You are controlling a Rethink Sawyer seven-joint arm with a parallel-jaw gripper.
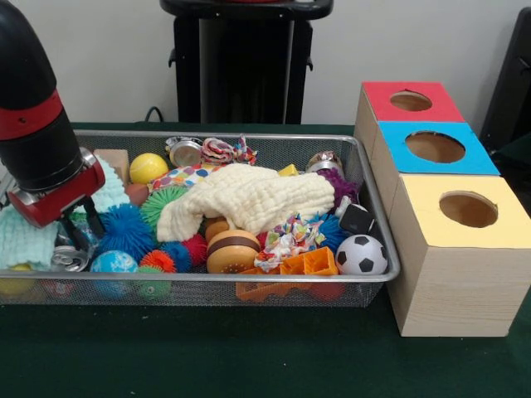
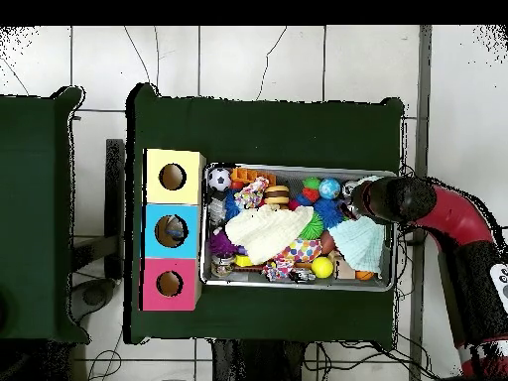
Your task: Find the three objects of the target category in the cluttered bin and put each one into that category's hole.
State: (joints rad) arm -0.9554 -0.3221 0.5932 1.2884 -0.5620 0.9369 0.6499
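Note:
The silver wire-mesh bin (image 1: 377, 240) is full of mixed toys. My gripper (image 1: 80, 237) reaches down into its left end, beside a mint cloth (image 1: 25, 236) and just above a crushed silver can (image 1: 68, 259). A blue spiky ball (image 1: 124, 232) lies right of it. In the overhead view the arm's head (image 2: 382, 198) covers the gripper at the bin's (image 2: 298, 288) right end. Three wooden boxes with holes stand by the bin: red top (image 1: 382, 98), blue top (image 1: 398, 157), yellow top (image 1: 423, 207).
A cream cloth (image 1: 249, 199) covers the bin's middle. Around it lie a soccer ball (image 1: 362, 254), a wooden burger (image 1: 232, 249), an orange plastic piece (image 1: 307, 265), a yellow ball (image 1: 148, 167), a green spiky ball (image 1: 162, 203) and a black die (image 1: 357, 220).

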